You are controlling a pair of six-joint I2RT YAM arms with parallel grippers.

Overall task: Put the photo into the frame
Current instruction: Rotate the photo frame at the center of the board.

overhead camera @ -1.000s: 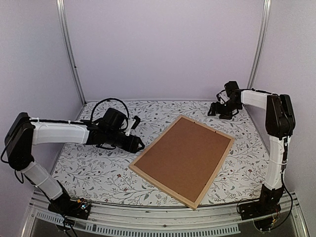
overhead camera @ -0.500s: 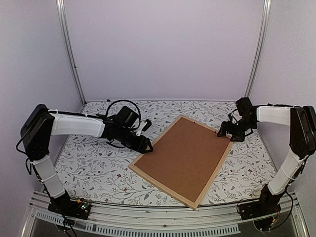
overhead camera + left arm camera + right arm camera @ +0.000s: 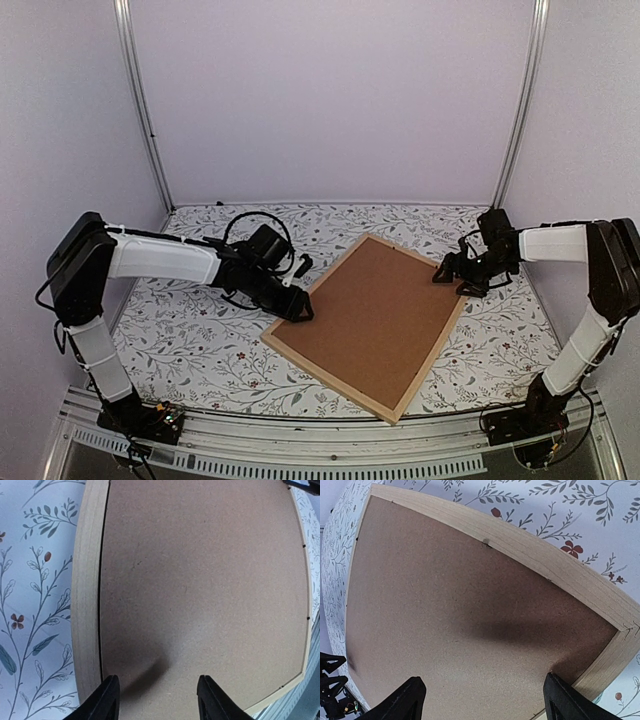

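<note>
2 empty grippers over the frame, its back facing up

The frame (image 3: 325, 380) lies flat and diagonal on the floral worktop (image 3: 180, 340), right of centre, 1 corner near the near edge, with the brown backing board (image 3: 375, 320) on top. The left gripper (image 3: 298, 310) hangs just inside the frame's left edge, fingers partly apart and empty. The right gripper (image 3: 452, 279) is over the far right corner, spread wide, holding nothing.

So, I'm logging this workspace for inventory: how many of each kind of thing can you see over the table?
Wood frame: 1
Brown backing board: 1
Robot hands: 2, left hand and right hand
Total: 4
</note>
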